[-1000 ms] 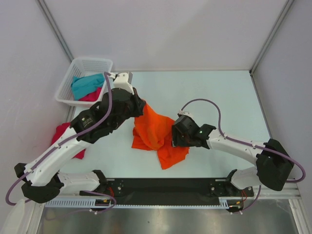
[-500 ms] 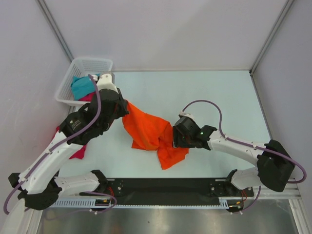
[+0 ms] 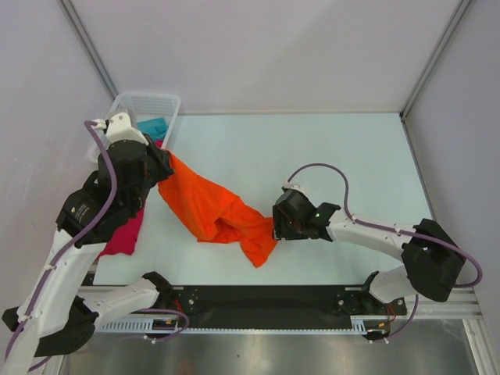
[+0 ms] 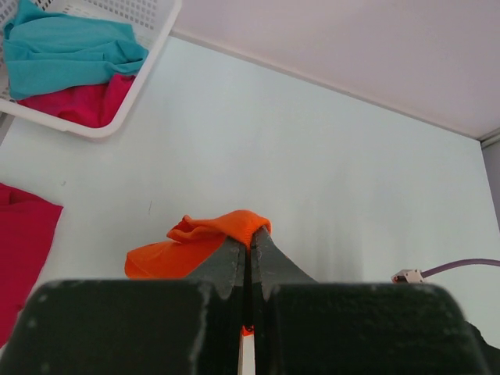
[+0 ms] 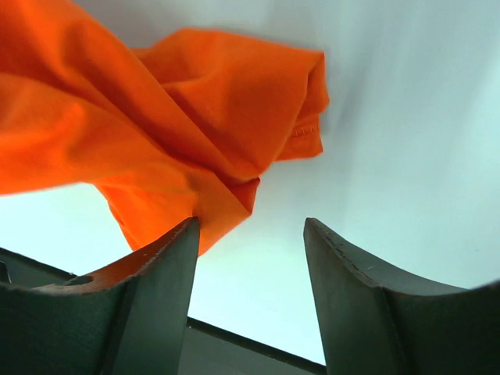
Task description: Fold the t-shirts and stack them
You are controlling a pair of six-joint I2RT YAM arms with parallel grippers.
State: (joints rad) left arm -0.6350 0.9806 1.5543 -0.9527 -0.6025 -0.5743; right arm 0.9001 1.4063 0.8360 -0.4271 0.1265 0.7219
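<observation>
Left pincer [image 4: 250, 234] is clamped tight on a corner of the orange tee [image 3: 211, 207], up above the left side of the desk [image 3: 328, 148], jaws pressed together w/ a fold of cloth bunched at the tips. From there the tee stretches diagonally down-right across the desk, raised at the held end, running to a crumpled end near the front-middle. Right pincer [image 5: 250, 228] sits low by that crumpled end, jaws wide apart, nothing between them. In its wrist view the orange cloth lies just ahead, its edge close to one finger; can't tell if it touches. Basket [image 3: 160, 100] is at the back-left corner, w/ a teal tee [image 4: 70, 47] lying over a pink tee [image 4: 78, 105] inside. Other pink tee [image 3: 125, 230] lies at the desk's left edge, partly hidden under the left arm, apart from the orange one. A purple cable [image 3: 316, 166] loops over the right arm
</observation>
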